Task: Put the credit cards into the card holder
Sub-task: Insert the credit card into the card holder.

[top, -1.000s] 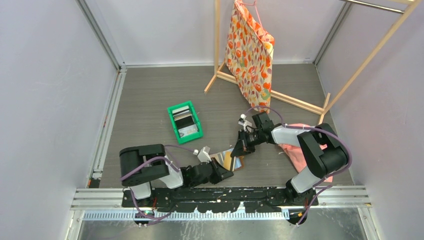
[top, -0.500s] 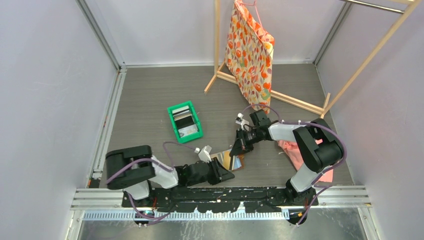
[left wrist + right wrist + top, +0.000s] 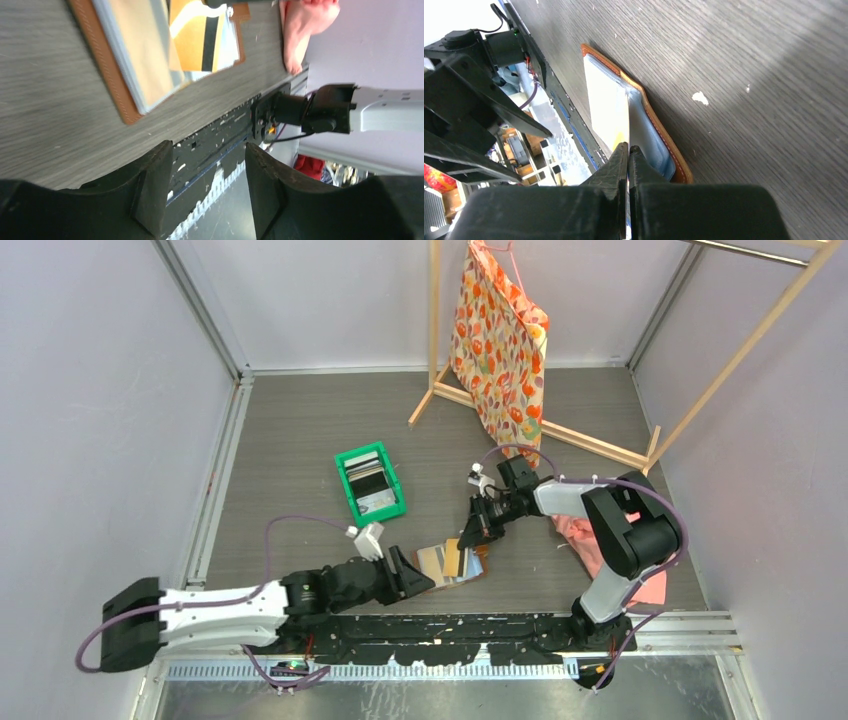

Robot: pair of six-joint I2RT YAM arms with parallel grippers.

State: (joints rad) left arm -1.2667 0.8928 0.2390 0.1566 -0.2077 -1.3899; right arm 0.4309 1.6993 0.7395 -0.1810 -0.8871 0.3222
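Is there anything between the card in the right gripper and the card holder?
Nothing visible does. The right gripper holds the gold card right at the open card holder; the left gripper stands open, apart from both.

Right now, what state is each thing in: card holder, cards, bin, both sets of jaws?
Card holder: open, lying flat.
Gold card: gripped at one edge, at the holder.
Green bin: upright, cards inside.
Left jaws: apart, empty.
Right jaws: shut on gold card.
Floral bag: hanging from rack.
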